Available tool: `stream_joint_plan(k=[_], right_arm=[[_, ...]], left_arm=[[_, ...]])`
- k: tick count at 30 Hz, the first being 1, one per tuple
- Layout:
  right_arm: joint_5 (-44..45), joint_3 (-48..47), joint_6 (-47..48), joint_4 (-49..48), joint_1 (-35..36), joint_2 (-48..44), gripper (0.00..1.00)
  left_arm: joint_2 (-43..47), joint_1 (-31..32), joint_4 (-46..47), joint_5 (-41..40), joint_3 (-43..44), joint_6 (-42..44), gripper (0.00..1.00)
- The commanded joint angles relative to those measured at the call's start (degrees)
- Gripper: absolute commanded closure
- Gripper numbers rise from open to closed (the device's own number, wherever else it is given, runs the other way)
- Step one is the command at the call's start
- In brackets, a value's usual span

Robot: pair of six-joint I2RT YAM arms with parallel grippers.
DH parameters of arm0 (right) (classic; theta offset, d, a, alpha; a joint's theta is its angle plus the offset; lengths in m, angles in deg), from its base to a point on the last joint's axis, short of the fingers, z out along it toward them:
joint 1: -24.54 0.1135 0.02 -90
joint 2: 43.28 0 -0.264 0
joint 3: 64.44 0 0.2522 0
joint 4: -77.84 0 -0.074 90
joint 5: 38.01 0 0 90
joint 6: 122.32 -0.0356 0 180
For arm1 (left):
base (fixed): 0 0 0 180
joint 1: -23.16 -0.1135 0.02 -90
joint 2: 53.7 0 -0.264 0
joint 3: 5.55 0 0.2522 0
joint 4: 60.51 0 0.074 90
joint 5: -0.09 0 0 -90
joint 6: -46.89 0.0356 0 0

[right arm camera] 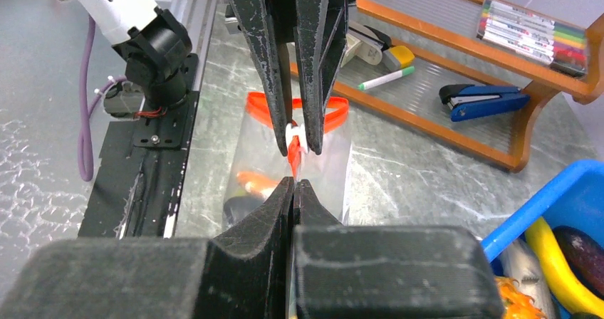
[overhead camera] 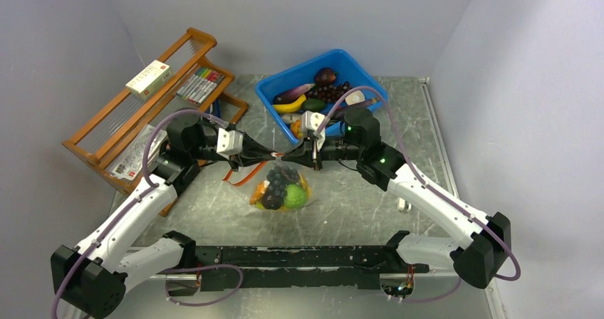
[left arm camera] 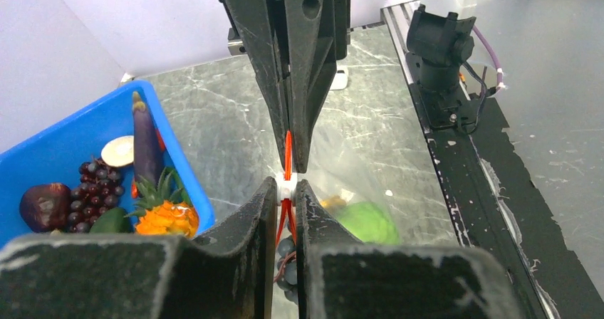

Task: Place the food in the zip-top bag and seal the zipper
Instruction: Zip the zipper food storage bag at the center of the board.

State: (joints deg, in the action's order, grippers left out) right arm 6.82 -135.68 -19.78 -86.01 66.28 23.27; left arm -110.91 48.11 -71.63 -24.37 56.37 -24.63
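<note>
Right, the grey table (overhead camera: 370, 198) carries everything; a wooden rack (overhead camera: 114, 119) stands far left and the blue bin (overhead camera: 342, 63) sits at the far centre, a yellow banana and other toys lying in it; so, by my reading, not all the food is bagged yet.

Middle of the table now: the zip-top bag (overhead camera: 281, 191) hangs between the two arms, its loaded bottom apparently resting on the surface; inside it I make out a dark grape cluster (overhead camera: 274, 184), a bumpy green ball (overhead camera: 295, 196) and something orange.

Up at the mouth, the left gripper (overhead camera: 267, 155) and right gripper (overhead camera: 295, 154) meet nose to nose; the right one is clenched flat on the red-orange zipper (right arm camera: 260, 105); the left one is pinched on the white slider (left arm camera: 286, 189) riding that strip.

Handling, as I judge it: light, limp, slippery film that sags under the toys; the strip is the only stiff part, so that is where to grip; the little slider could easily pop out of a pinch.
</note>
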Motion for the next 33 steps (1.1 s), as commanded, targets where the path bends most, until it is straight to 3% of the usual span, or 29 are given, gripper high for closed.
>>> stream_joint_plan(k=[1, 10, 14, 18, 29, 31, 33], right_arm=[[0.11, -0.21, 0.23, -3.18, -0.18, -2.54, 1.00], [-1.00, 2.43, -1.22, -5.01, -0.16, -1.56, 1.00], [-1.99, 2.29, -2.63, -4.82, 0.05, 0.55, 0.74], [-2.02, 2.48, -2.97, -5.67, 0.41, 1.00, 0.65], [-0.82, 0.81, -4.14, -7.30, 0.99, 3.41, 0.70], [0.02, 0.58, -4.27, -7.49, 1.01, 3.30, 0.77], [1.62, 0.52, -4.23, -7.61, 1.00, 2.62, 0.96]], left_arm=[[1.21, -0.25, -1.20, -1.44, -0.33, 1.75, 0.93], [1.13, -0.25, 0.21, -0.63, -0.44, 0.32, 0.93], [1.01, -0.25, 2.62, 0.58, -1.14, -1.41, 0.93], [0.91, -0.25, 2.73, 0.72, -1.40, -1.37, 0.93], [0.71, -0.26, 2.62, 0.76, -1.47, -1.09, 0.93], [0.86, -0.25, 2.21, 0.67, -1.45, -0.73, 0.93], [1.00, -0.25, 1.07, 0.29, -1.31, -0.23, 0.93]])
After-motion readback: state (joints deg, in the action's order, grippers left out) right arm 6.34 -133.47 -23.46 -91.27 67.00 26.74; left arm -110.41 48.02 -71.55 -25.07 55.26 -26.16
